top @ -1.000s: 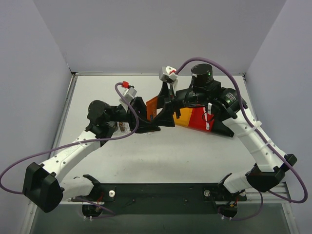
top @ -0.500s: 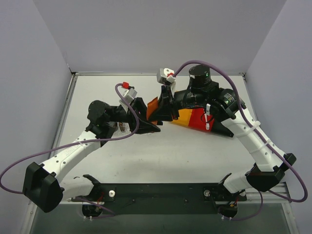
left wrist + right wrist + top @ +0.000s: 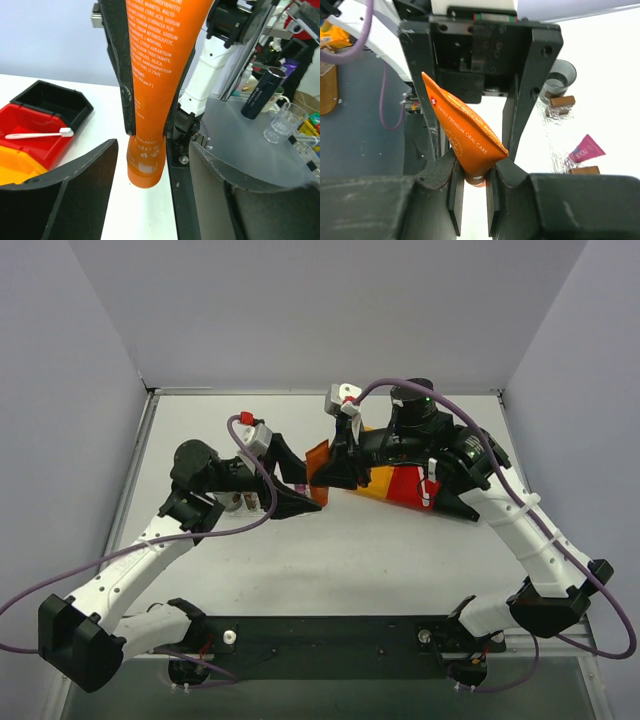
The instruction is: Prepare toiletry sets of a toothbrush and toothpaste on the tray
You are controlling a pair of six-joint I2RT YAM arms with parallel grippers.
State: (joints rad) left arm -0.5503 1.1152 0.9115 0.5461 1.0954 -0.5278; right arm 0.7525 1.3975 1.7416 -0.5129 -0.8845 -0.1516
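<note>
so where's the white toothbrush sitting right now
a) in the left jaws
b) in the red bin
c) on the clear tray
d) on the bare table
b, the toothbrush lies flat inside the red bin, clear in the left wrist view.

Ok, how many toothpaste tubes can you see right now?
2. The orange tube is clamped at its cap end in the right gripper, between the two arms. The pink tube lies on the tray, between its wooden end blocks. The arms could hide more.
</note>
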